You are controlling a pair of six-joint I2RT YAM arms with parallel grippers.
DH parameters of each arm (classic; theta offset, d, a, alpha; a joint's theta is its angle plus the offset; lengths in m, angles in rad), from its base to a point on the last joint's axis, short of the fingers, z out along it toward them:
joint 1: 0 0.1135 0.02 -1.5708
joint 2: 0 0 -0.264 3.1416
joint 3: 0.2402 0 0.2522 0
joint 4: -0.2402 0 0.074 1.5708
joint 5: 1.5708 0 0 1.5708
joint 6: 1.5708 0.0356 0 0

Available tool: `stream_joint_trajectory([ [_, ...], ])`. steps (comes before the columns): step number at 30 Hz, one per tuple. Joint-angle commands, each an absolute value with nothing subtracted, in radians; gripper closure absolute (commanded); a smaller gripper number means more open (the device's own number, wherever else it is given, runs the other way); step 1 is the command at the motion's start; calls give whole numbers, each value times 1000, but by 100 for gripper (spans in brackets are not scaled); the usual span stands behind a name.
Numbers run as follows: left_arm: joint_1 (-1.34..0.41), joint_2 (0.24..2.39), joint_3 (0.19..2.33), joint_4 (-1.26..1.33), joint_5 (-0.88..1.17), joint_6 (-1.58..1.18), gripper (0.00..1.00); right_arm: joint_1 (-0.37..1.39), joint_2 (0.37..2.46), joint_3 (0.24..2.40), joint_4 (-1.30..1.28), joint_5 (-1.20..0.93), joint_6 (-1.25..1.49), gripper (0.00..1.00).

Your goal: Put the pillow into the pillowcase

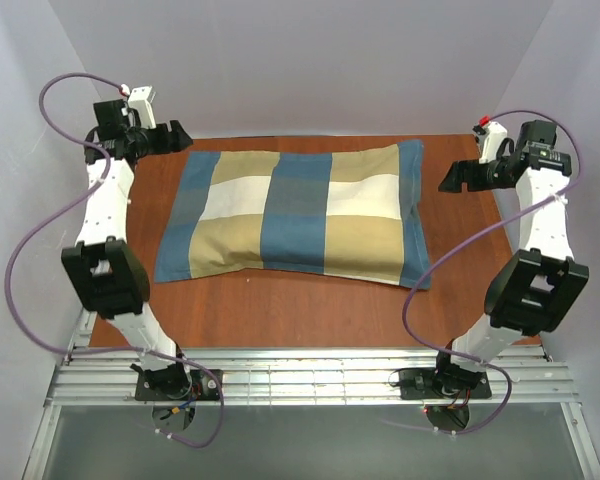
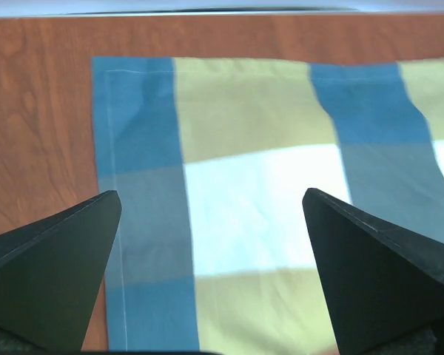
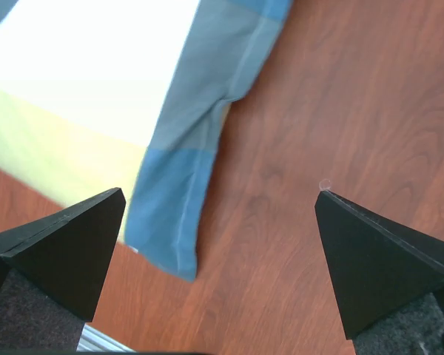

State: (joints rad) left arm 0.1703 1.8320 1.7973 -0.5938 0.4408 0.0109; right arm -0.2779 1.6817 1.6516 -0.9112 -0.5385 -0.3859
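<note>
The pillowcase (image 1: 295, 210), in blue, tan and cream blocks, lies plump and flat on the brown table (image 1: 310, 310). No cream-white pillow shows; it is hidden or out of view. My left gripper (image 1: 178, 137) is open and empty, held above the table just off the pillowcase's far left corner. The left wrist view shows the pillowcase's left hemmed edge (image 2: 133, 148) between my open fingers (image 2: 52, 259). My right gripper (image 1: 452, 177) is open and empty, just right of the pillowcase's right edge. The right wrist view shows that blue edge (image 3: 185, 192) and bare wood.
White walls close in the table at the back and both sides. A metal rail frame (image 1: 310, 375) runs along the near edge by the arm bases. Purple cables (image 1: 25, 250) loop off both arms.
</note>
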Motion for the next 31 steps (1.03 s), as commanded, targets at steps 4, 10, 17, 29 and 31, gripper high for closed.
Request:
stream_joint_trajectory([
  [4, 163, 1571, 1427, -732, 643, 140, 4, -157, 1550, 1430, -873, -560, -480, 1],
  [10, 163, 1379, 1143, -709, 670, 149, 2, -138, 1429, 1246, -865, -549, -474, 1],
  [17, 170, 1255, 998, -772, 546, 247, 2, -144, 1212, 982, -894, -410, -555, 1],
  [29, 170, 1174, 936, -746, 571, 256, 2, -150, 1120, 953, -874, -411, -515, 1],
  [31, 170, 1180, 952, -747, 571, 246, 2, -150, 1115, 956, -870, -411, -506, 1],
])
